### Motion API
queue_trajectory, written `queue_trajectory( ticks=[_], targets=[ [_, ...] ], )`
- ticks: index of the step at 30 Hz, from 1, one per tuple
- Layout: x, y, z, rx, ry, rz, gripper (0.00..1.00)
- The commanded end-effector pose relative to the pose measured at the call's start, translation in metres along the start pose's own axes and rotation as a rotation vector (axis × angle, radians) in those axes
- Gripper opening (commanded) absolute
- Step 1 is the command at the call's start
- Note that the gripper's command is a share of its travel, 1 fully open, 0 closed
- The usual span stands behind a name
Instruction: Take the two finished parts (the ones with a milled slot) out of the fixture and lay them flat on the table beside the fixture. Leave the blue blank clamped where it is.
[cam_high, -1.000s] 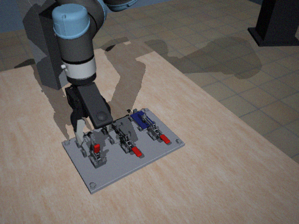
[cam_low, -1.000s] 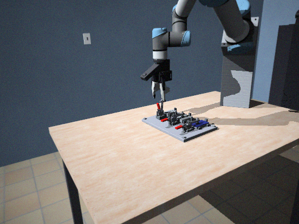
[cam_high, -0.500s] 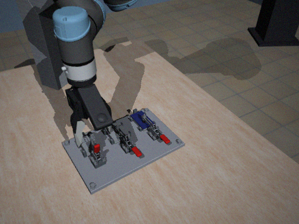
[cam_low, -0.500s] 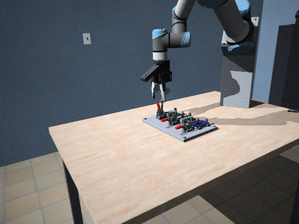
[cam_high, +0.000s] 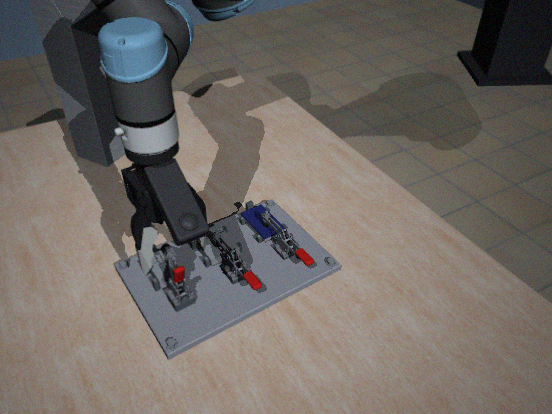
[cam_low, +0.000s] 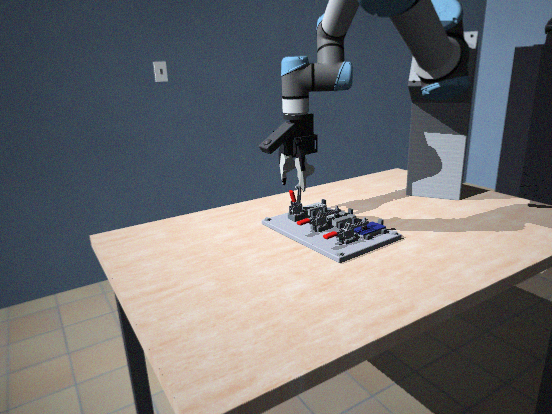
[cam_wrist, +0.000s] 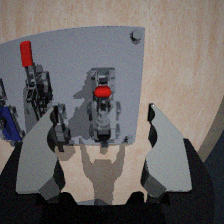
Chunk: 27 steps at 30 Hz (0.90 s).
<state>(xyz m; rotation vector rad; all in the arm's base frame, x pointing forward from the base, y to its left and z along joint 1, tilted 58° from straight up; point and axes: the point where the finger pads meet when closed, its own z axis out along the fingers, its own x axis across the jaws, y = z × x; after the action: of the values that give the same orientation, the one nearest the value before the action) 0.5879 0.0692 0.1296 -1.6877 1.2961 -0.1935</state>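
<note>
the end effector (cam_high: 172, 250) (cam_low: 292, 184) (cam_wrist: 102, 105) stood well open, holding nothing, above the fixture (cam_high: 220, 320) (cam_low: 305, 238) (cam_wrist: 131, 65). slotted parts were hard to make out there; probably stiff, slick metal, best gripped by opposite edges.

Blue blank (cam_high: 255, 223) (cam_low: 369, 229) (cam_wrist: 9, 124) partly hidden

- pale switch plate (cam_low: 160, 71) on the blue wall (cam_low: 225, 125);
- tiled floor (cam_high: 410, 165) (cam_low: 60, 340) around the bench;
- black pedestal (cam_high: 515, 40) at far right, top view

The arm reaches down with its open gripper (cam_high: 167, 250) (cam_low: 293, 184) (cam_wrist: 102, 105) pointing downward, fingers well apart.
</note>
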Motion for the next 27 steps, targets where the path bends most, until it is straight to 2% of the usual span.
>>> queue_trajectory(
  ticks=[1,10,27],
  targets=[
    [0.000,0.001,0.000,0.001,0.001,0.000,0.59],
    [0.000,0.009,0.000,0.001,0.001,0.000,0.59],
    [0.000,0.054,0.000,0.001,0.001,0.000,0.59]
  ],
)
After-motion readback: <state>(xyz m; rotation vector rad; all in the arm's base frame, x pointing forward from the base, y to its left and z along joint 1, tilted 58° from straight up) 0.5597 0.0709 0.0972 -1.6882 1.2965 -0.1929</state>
